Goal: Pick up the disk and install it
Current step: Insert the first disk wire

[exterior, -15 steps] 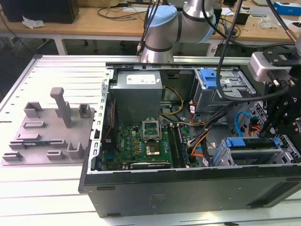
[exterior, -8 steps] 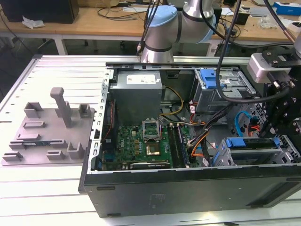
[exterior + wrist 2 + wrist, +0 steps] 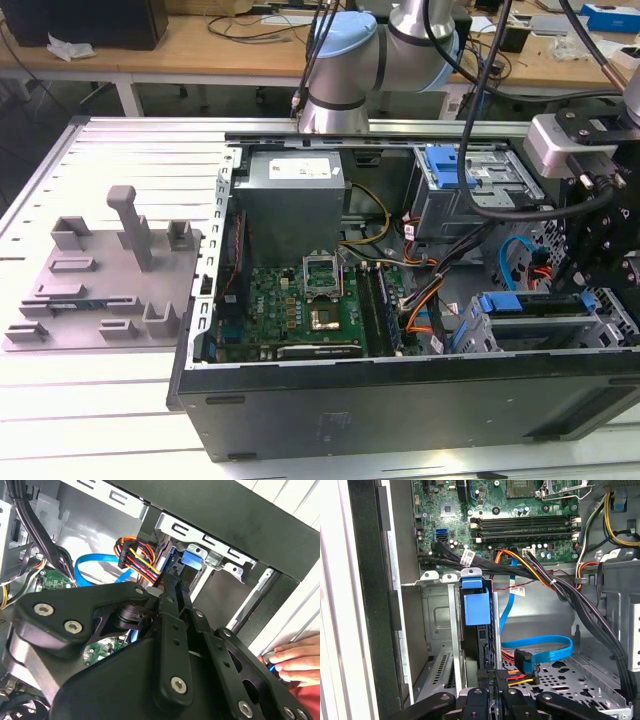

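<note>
The disk [image 3: 474, 605] stands edge-on in a metal bay of the open computer case, its blue carrier tab facing out. In the exterior view its blue bracket [image 3: 530, 303] lies in the bay at the case's near right corner. My gripper [image 3: 495, 676] is shut, with its two black fingers brought together at the disk's near end, right by the red and yellow power plug. In the second wrist view the gripper [image 3: 176, 586] points at the blue tab of the disk [image 3: 192, 560]. Whether the tips touch the disk is hidden.
A person's hand [image 3: 295, 662] rests outside the case wall. Black and orange cable bundles [image 3: 530, 570] and a blue data cable [image 3: 540, 647] run beside the bay. The motherboard [image 3: 300, 300], grey power-supply box [image 3: 292, 195] and another blue carrier [image 3: 447, 165] fill the case. A grey fixture plate [image 3: 100, 270] lies at the exterior view's left.
</note>
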`<state>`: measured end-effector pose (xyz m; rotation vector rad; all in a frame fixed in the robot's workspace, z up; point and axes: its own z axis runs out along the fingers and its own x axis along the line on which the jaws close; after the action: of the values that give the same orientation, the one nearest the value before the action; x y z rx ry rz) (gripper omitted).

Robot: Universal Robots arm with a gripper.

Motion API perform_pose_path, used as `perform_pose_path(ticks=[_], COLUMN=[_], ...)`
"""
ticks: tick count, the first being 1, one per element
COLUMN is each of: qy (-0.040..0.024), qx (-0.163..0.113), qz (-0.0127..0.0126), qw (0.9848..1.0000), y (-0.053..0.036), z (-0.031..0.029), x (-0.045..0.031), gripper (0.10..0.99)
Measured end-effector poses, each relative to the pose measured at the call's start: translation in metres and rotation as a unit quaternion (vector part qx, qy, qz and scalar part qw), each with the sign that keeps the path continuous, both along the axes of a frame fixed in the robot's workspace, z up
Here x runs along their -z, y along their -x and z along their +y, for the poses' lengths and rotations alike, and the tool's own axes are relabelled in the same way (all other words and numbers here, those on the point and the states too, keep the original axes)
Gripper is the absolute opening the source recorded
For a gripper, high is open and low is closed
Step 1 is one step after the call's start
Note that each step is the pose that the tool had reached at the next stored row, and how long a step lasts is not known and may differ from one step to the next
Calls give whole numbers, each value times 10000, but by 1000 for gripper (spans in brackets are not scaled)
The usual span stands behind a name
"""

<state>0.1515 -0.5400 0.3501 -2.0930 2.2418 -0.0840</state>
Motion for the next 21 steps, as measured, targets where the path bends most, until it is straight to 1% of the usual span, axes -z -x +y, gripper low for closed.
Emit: perform_pose_path(ticks=[21], qy=[0], qx=[0], qz=[0], qw=[10000], y=[0], z=[-1], x=[58], gripper=[169])
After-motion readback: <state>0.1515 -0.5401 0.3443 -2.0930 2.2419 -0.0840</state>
